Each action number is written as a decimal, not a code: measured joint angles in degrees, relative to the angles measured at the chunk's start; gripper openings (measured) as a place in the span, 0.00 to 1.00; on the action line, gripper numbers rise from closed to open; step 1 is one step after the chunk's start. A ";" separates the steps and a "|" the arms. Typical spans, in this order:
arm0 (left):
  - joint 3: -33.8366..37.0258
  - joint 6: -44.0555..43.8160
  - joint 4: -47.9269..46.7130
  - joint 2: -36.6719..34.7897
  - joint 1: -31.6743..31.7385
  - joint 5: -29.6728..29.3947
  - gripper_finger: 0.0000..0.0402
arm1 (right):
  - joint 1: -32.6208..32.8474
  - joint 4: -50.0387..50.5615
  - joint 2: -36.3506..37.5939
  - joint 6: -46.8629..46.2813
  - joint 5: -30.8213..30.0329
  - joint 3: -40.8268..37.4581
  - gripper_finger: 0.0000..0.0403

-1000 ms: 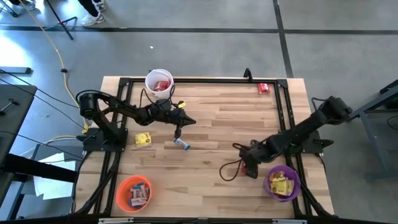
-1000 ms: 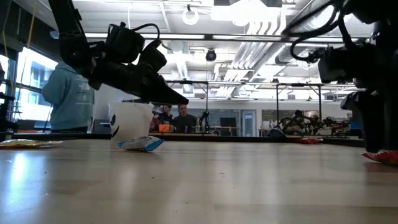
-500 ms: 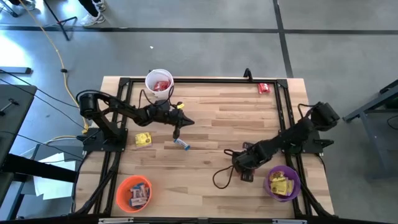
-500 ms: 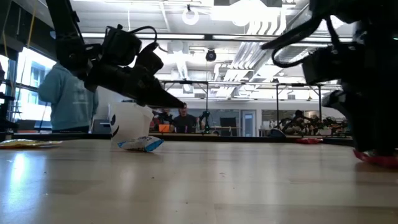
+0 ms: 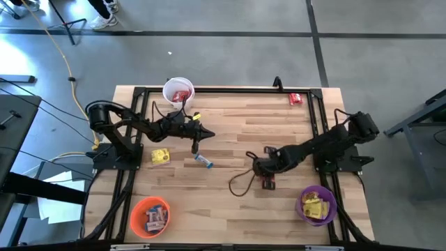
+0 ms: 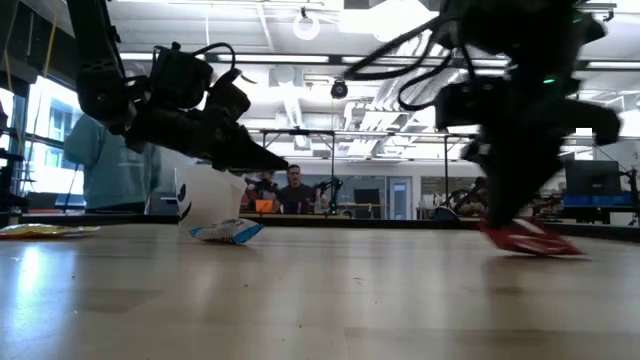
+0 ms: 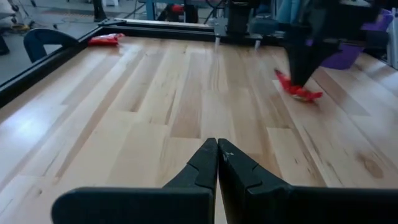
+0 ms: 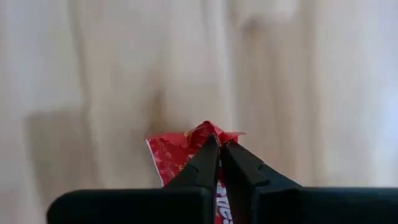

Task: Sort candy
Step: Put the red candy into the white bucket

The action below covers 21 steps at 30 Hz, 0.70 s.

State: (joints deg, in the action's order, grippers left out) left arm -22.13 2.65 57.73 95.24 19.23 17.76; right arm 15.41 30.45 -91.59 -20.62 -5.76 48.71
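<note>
My right gripper [image 8: 219,146] points steeply down near the table's middle right and is shut on a red candy packet [image 5: 268,183]. My left gripper [image 7: 217,149] is shut and holds nothing. It hovers over the left half of the table, above and beside a blue-and-white candy bar [image 5: 203,161] lying flat on the wood. A yellow packet [image 5: 161,155] lies flat at the left. Another red packet [image 5: 295,99] lies at the far right corner. My right gripper pinches the red packet by its crumpled end [image 8: 180,149] between its two fingers, which come from above and point down. The packet hangs tilted below the fingers [image 6: 525,238]. Whether its lower end rests on the table, I cannot tell.
A white cup [image 5: 178,92] with red candies stands at the far left edge. An orange cup [image 5: 150,215] stands near left and a purple cup [image 5: 316,204] near right. A black frame [image 5: 230,89] rims the table. A loose cable [image 5: 240,185] trails from my right arm.
My right gripper has taken hold of the red packet beside the purple cup and moved toward the table's left. The packet came along and now hangs tilted instead of lying flat.
</note>
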 joint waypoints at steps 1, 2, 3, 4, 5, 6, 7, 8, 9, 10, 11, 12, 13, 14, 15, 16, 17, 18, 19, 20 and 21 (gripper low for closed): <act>-0.01 -0.08 -0.10 0.00 -0.18 0.00 0.00 | -1.07 -1.33 0.00 1.56 -0.77 0.00 0.03; -0.01 -0.04 -0.27 0.00 -0.44 0.02 0.00 | -2.07 -3.04 0.00 3.29 -1.69 0.00 0.02; 0.00 0.08 -0.34 0.00 -0.78 0.00 0.00 | -3.15 -4.97 0.00 5.12 -2.62 0.00 0.02; 0.00 0.47 -0.27 0.00 -1.10 0.02 0.00 | -4.32 -6.95 0.00 7.06 -3.34 0.00 0.01; 0.00 0.79 -0.01 0.00 -1.40 0.00 0.00 | -5.51 -8.91 0.00 8.82 -3.73 0.00 0.01; 0.00 0.83 0.24 0.00 -1.64 0.02 0.00 | -6.79 -11.08 0.00 10.64 -3.89 0.00 0.01; 0.00 0.63 0.56 0.00 -1.85 0.01 0.00 | -8.14 -13.26 0.00 12.21 -3.96 0.00 0.01; 0.03 0.46 0.89 0.00 -2.06 0.01 0.00 | -9.60 -15.61 0.00 13.56 -4.13 0.00 0.01; 0.34 0.50 1.75 0.00 -2.28 -0.02 0.00 | -10.86 -18.28 0.00 14.85 -4.32 0.00 0.01; 1.21 0.53 3.71 0.00 -2.53 -0.13 0.00 | -12.03 -21.20 0.00 16.05 -4.35 -0.02 0.01; 2.31 0.51 6.16 -0.01 -2.60 -0.39 0.00 | -13.19 -24.22 0.00 17.34 -4.44 -0.02 0.01; 3.70 0.40 9.28 0.00 -2.69 -0.72 0.00 | -14.11 -26.95 0.00 18.51 -4.75 -0.02 0.01; 5.23 0.00 12.68 0.00 -2.74 -1.24 0.00 | -14.93 -29.61 0.00 19.55 -5.12 -0.02 0.01; 6.89 -0.71 15.91 -0.02 -2.74 -2.27 0.00 | -15.66 -31.97 0.00 20.56 -5.81 -0.02 0.01; 8.59 -1.26 19.13 -0.02 -2.74 -3.51 0.00 | -16.38 -34.30 0.00 21.27 -6.86 -0.02 0.01; 9.98 -1.72 21.39 -0.02 -2.74 -4.84 0.00 | -17.04 -36.79 0.00 21.70 -8.27 -0.02 0.01; 11.07 -2.09 23.22 -0.02 -2.76 -6.36 0.00 | -17.68 -39.50 0.00 21.94 -9.81 -0.02 0.01; 11.85 -2.50 24.18 -0.06 -3.05 -7.88 0.00 | -18.32 -42.16 0.00 21.98 -11.32 -0.02 0.01; 12.20 -2.85 24.51 -0.07 -3.50 -9.44 0.01 | -18.88 -44.89 0.00 21.94 -12.59 -0.02 0.01; 12.23 -3.47 24.59 -0.07 -4.23 -10.67 0.02 | -19.41 -47.85 0.00 21.76 -13.55 -0.02 0.01; 12.02 -3.70 24.79 -0.07 -5.13 -11.75 0.04 | -19.91 -50.70 0.00 21.70 -14.06 -0.02 0.01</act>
State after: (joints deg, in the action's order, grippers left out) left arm -10.11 -1.04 82.51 95.18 14.10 6.01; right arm -4.49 -20.25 -91.59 1.08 -19.82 48.69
